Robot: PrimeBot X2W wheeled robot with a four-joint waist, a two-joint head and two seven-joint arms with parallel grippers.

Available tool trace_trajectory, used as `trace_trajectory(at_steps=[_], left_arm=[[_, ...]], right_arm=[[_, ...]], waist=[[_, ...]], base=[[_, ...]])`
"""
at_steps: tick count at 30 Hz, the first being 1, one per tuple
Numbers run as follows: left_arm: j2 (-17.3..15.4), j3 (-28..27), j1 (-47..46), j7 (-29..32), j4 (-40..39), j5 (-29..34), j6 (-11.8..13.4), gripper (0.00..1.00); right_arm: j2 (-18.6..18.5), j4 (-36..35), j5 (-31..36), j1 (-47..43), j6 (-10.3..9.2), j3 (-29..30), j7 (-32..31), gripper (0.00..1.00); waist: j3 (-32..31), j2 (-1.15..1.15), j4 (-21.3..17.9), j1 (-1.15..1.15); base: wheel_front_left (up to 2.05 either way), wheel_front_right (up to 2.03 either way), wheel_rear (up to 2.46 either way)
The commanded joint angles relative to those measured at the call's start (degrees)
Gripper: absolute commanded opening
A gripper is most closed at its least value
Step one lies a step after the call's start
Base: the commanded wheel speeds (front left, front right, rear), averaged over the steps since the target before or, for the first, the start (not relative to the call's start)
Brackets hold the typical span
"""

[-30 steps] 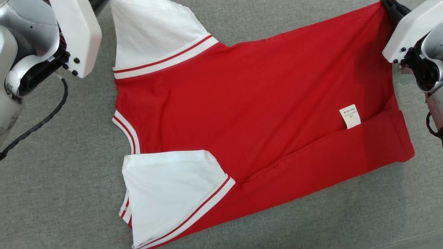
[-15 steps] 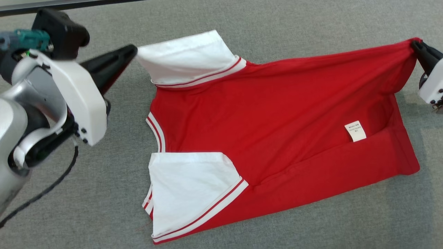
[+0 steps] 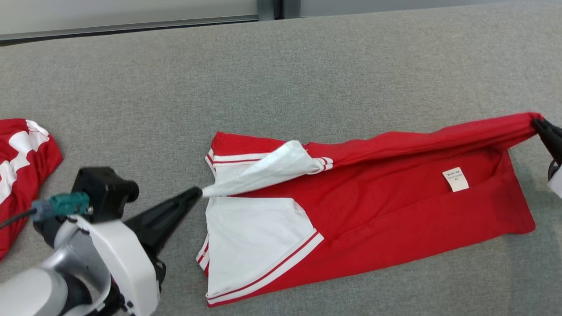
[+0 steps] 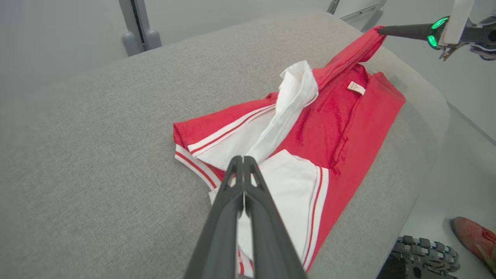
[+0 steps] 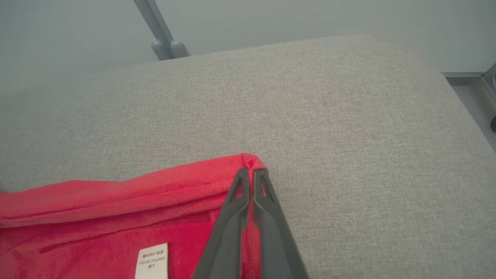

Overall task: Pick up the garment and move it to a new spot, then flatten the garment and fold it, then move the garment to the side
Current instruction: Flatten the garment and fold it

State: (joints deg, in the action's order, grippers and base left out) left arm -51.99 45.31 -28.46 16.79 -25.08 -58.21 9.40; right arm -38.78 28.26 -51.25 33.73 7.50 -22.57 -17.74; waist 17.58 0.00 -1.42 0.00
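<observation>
The garment (image 3: pixel 395 206) is a red shirt with white sleeves and a white care label, lying across the grey surface. My left gripper (image 3: pixel 198 192) is shut on the tip of the far white sleeve (image 3: pixel 272 169), drawing it over the body toward the near sleeve. In the left wrist view that gripper (image 4: pixel 242 159) pinches the white cloth (image 4: pixel 290 100). My right gripper (image 3: pixel 539 124) at the right edge is shut on the far hem corner, lifting a red fold. The right wrist view has this gripper (image 5: pixel 250 172) clamped on the red corner (image 5: pixel 248 159).
Another red and white cloth (image 3: pixel 22 158) lies at the far left. The grey padded surface (image 3: pixel 307 79) stretches wide behind the garment, with its back edge and a metal post (image 3: pixel 270 8) beyond. A wheel and a red shoe (image 4: pixel 474 240) show below the surface's right end.
Both grippers have carried the far edge of the garment toward me, folding it over the body. The head camera has tilted up, bringing the surface's back edge and the left cloth into view.
</observation>
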Motion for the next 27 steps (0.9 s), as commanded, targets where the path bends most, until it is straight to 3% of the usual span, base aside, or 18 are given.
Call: trace_trajectory(at_steps=[1,7,12,13,14,15,16,17,18,19,27], left_arm=[[-0.81,0.07,2.55,-0.97,-1.34,-0.88,1.4,0.0],[-0.52,2.2,10.18,-4.25,-4.9,-0.83,5.41,0.0],[3.21,5.25,13.98,-7.35,-1.51,0.79,6.18,0.0],[4.56,5.98,14.48,-8.21,-0.47,1.17,6.1,0.0],[5.68,6.23,14.97,-9.11,0.6,1.26,6.29,0.0],[6.73,6.7,15.31,-9.91,1.88,1.55,6.39,0.0],[7.79,7.01,15.63,-11.02,3.31,2.18,6.32,0.01],[9.21,7.12,16.07,-12.26,4.66,2.37,6.51,0.4],[10.39,7.52,16.37,-13.43,5.83,2.98,6.26,0.51],[11.62,7.36,16.62,-15.1,6.99,3.41,6.51,0.98],[19.74,4.63,19.99,-28.88,13.52,6.17,8.82,1.0]], right_arm=[[0.04,-0.89,0.36,-2.74,-0.03,1.36,-0.6,0.0],[1.3,-3.51,1.22,-11.65,-0.03,7.46,-2.38,0.0],[4.49,-2.97,4.39,-15.55,-0.03,11.12,-3.43,0.0],[5.4,-2.68,4.76,-15.79,-0.03,11.86,-3.54,0.15],[6.21,-2.39,5.09,-15.98,-0.03,12.31,-3.61,0.22],[6.83,-2.05,5.64,-16.26,-0.03,12.74,-3.51,0.38],[7.5,-1.87,6.05,-16.45,-0.03,13.45,-3.02,0.91],[8.23,-1.82,6.14,-16.78,-0.03,14.18,-2.58,1.0],[8.82,-1.95,6.24,-17.35,-0.03,14.94,-2.08,1.0],[9.38,-2.32,6.06,-18.08,-0.03,15.83,-1.52,1.0],[12.06,-7.71,4.13,-25.78,-0.03,21.78,3.63,1.0]], waist=[[-0.14,0.0,0.21,0.0],[0.05,0.0,1.21,0.0],[0.41,0.0,1.37,0.0],[0.45,0.0,1.28,0.0],[0.46,0.0,1.21,0.0],[0.43,0.0,1.18,0.0],[0.38,0.0,1.19,0.0],[0.28,0.0,1.22,0.0],[0.14,0.0,1.24,0.0],[-0.04,0.0,1.28,0.0],[-2.12,0.0,1.68,0.0]], base=[[0.0,0.0,0.0],[0.0,0.0,0.0],[0.0,0.0,0.0],[0.0,0.0,0.0],[0.0,0.0,0.0],[0.0,0.0,0.0],[0.0,0.0,0.0],[0.0,0.0,0.0],[0.0,0.0,0.0],[0.0,0.0,0.0],[0.0,0.0,0.0]])
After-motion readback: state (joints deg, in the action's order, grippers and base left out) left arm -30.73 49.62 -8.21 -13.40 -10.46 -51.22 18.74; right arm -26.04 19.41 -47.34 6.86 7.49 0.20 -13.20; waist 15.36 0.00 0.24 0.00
